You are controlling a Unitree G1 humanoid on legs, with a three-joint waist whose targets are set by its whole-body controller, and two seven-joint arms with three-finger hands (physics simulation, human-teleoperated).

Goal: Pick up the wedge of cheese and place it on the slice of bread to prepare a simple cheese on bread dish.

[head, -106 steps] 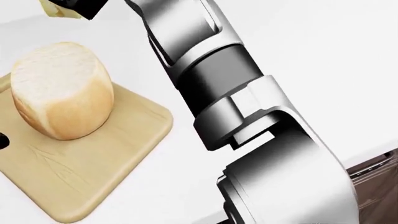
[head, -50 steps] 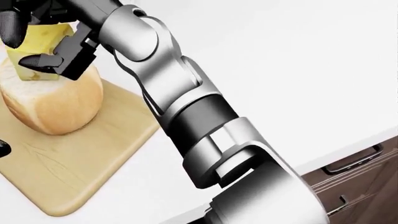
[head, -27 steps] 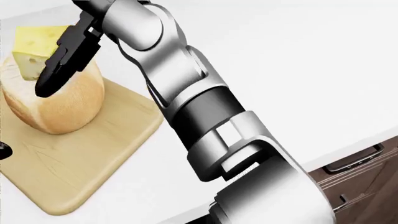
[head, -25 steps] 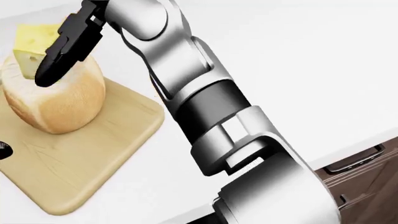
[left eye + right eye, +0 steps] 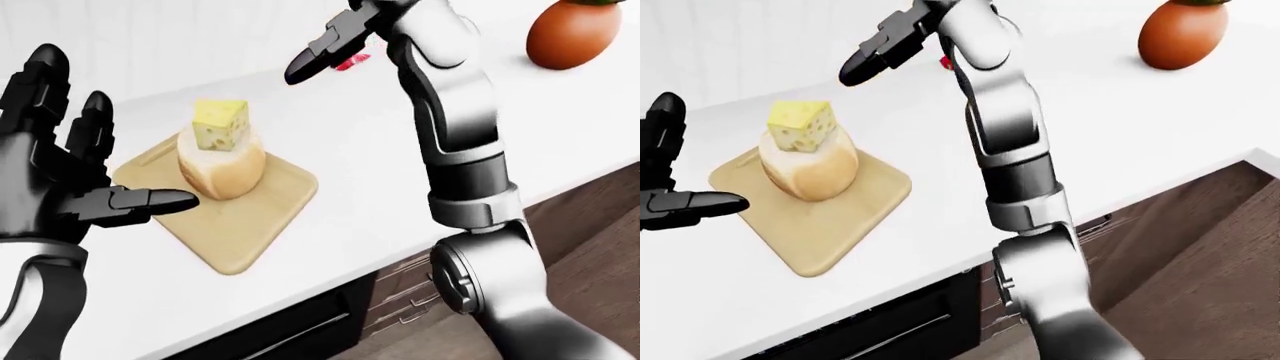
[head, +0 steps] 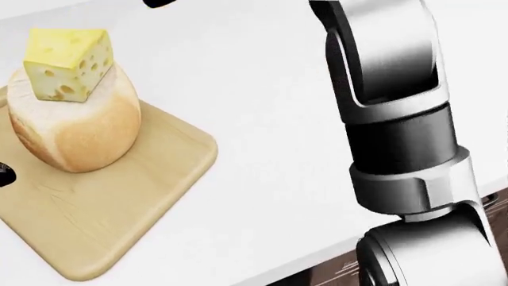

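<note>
On the wooden cutting board (image 6: 119, 226), the wedge of cheese (image 6: 67, 64) sits upright on top of the slice of bread (image 6: 75, 128), touching its upper face and free of either hand. The bread is a thick round piece standing near the board's upper left part in the head view. The right hand (image 5: 330, 46) hangs above and to the right of the board in the left-eye view, its black fingers (image 5: 305, 66) stretched out and empty, well apart from the cheese. The left hand (image 5: 60, 172) is to the left of the board, fingers spread wide, thumb pointing toward the bread, holding nothing. Beyond the board, a brown rounded object (image 5: 573, 31) rests on the white counter (image 6: 262, 137) at the upper right, and a small red thing (image 5: 352, 61) is partly hidden behind the right hand.

The placing looks done. The cheese seems light, firm and smooth-sided, so it could slip or topple from the bread's slightly domed top if nudged. Should it need re-seating, its flat side faces would be the best grip, taken gently from above.
</note>
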